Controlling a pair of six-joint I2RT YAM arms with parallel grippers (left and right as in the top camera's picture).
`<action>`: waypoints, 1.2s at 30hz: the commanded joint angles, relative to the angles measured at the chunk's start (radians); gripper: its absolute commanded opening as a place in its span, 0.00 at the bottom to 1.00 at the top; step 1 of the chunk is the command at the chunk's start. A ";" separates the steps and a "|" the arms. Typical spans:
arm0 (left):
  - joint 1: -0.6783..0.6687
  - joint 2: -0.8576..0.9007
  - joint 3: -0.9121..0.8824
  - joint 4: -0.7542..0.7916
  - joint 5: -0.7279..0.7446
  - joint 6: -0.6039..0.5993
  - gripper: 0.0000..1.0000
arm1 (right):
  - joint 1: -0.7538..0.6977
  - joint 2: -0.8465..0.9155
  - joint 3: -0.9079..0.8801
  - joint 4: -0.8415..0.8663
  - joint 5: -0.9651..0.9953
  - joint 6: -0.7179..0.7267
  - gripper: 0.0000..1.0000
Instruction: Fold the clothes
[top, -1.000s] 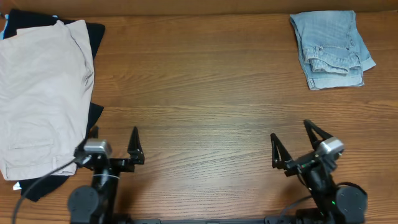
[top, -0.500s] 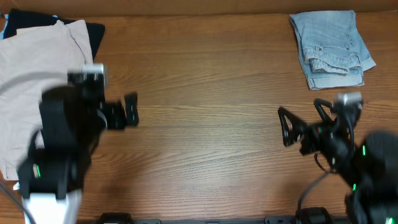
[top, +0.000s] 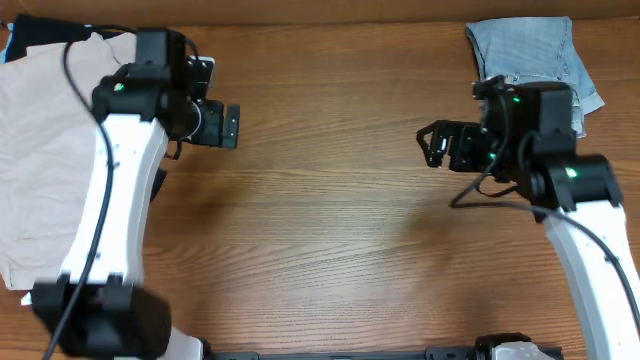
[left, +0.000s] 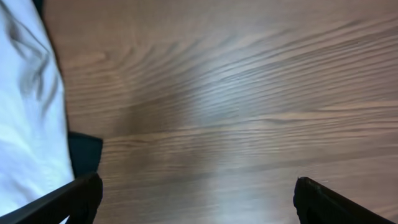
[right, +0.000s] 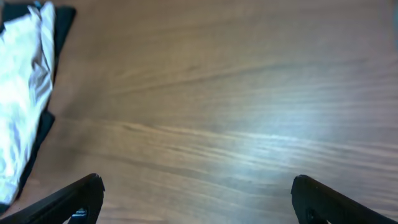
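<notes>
**Clerk:** Three garments listed. Item one, khaki shorts (top: 50, 170), spread flat at nine o'clock on the table (top: 320, 230). They lie over item two, a black garment (top: 45, 24), which shows only at the pile's edges. Item three, denim shorts (top: 530, 50), roughly folded at one o'clock.

**Checker:** Hands?

**Clerk:** Left gripper (top: 230, 127): jaws wide apart, nothing between them, over bare wood just off the khaki's two o'clock corner. Right gripper (top: 432, 147): likewise spread and empty, near the denim's eight o'clock corner, well apart from the khaki.

**Checker:** Hazards?

**Clerk:** Probably three.
- A pinch at the khaki's edge may catch the black layer beneath and drag both.
- A lift from one side only may skew the shorts or bunch them.
- The right arm needs a long reach across the table, so the two grips may land unevenly and the fold may crease crooked.
</notes>
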 joint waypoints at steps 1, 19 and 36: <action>0.087 0.017 0.027 0.022 -0.020 0.019 1.00 | 0.005 0.031 0.021 -0.001 -0.047 -0.001 1.00; 0.826 0.133 0.040 0.425 0.069 0.024 1.00 | 0.005 0.048 0.021 0.005 -0.046 -0.002 1.00; 0.946 0.456 0.040 0.639 0.076 0.176 1.00 | 0.005 0.048 0.020 -0.094 -0.009 0.000 1.00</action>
